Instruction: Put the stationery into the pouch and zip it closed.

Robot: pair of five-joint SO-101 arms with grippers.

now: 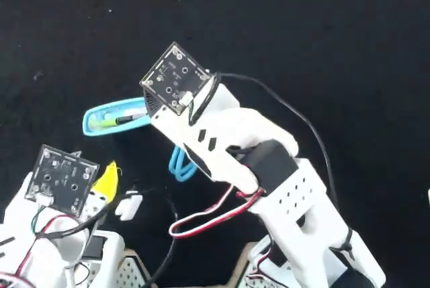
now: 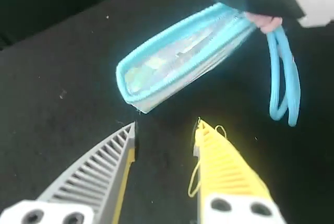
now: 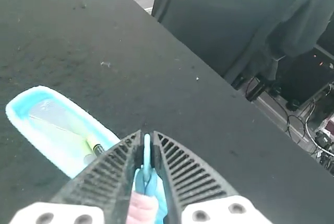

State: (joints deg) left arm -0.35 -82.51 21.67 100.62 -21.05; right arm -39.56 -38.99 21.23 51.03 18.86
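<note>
Pouch (image 1: 114, 119) of light-blue, see-through plastic is held up left of centre above the black table (image 1: 336, 46), its long side running left to right, with a pen (image 1: 127, 119) and other stationery showing inside. My right claw (image 3: 146, 136) is clamped on a thin blue piece at its right end; whether that is the zip tab or the strap root I cannot tell. The strap loop (image 1: 180, 164) trails toward the near side. My left claw (image 2: 166, 126) hangs at the near left, fingers spread, close to the pouch's left end and not touching it. The pouch looks light and limp, slick on its clear face, and would likely slide or fold if tugged one-handed. I judge the corded rim at the left end the firmest spot for the left claw to pinch while the right works the zip. Whether the zip is already shut cannot be made out.
</note>
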